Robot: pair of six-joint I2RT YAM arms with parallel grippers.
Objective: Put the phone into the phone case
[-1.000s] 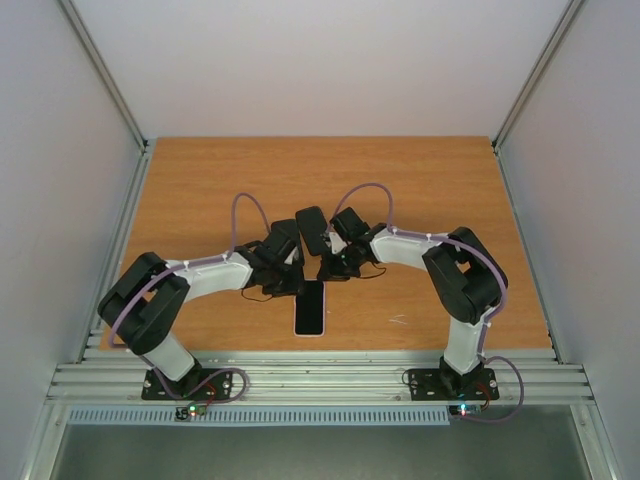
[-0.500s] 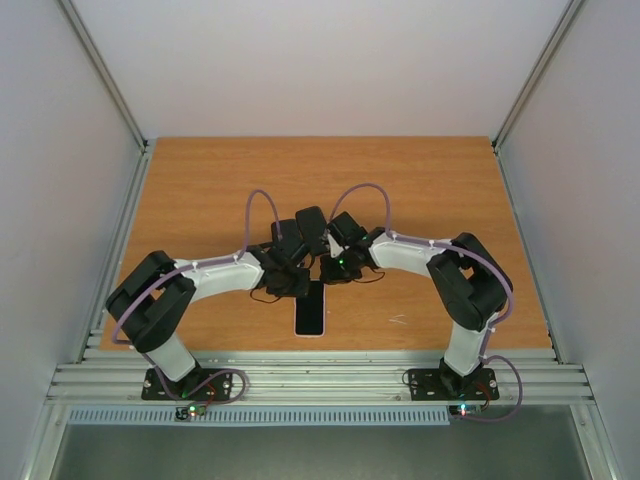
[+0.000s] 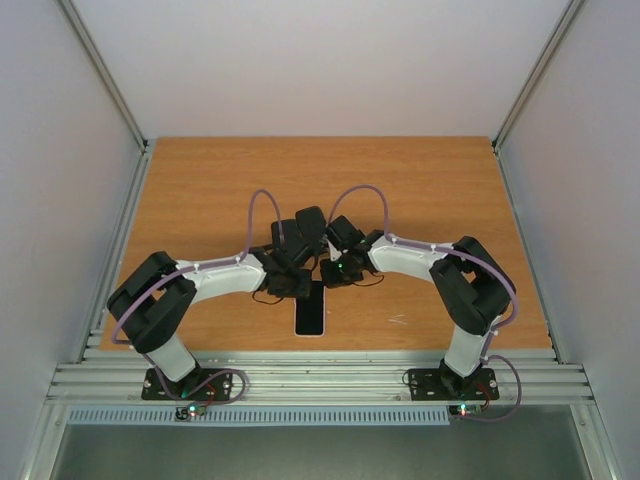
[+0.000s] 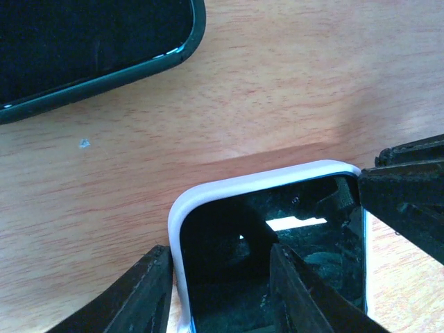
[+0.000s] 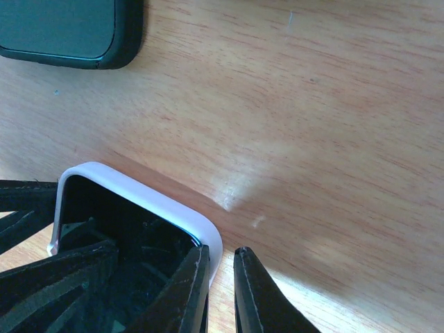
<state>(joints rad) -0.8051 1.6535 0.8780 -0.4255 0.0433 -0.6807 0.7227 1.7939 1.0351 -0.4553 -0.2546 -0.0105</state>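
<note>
The phone [image 3: 310, 312] lies flat near the table's front edge, its glossy black screen [image 4: 229, 243] ringed by the white rim of the phone case [image 4: 229, 189]. A thin blue line shows between rim and screen at the case's far right corner [image 5: 139, 191]. My left gripper [image 4: 218, 253] is open and straddles the far left corner, one finger outside the rim and one on the screen. At the far right corner is my right gripper [image 5: 222, 251], shut, with one finger over the rim and one beside it. Both grippers [image 3: 297, 285] [image 3: 325, 278] meet over the phone's far end.
A dark slab with a dark green rim [image 3: 311, 228] lies just beyond the grippers; it also shows as a dark slab [image 4: 83, 48] and a grey-faced slab [image 5: 66, 31] at the top left of each wrist view. Metal rails edge the wooden table [image 3: 450, 180].
Both arms have turned a little over the phone's far end; the left gripper stayed at its corner. The phone and the dark slab have stayed put.
</note>
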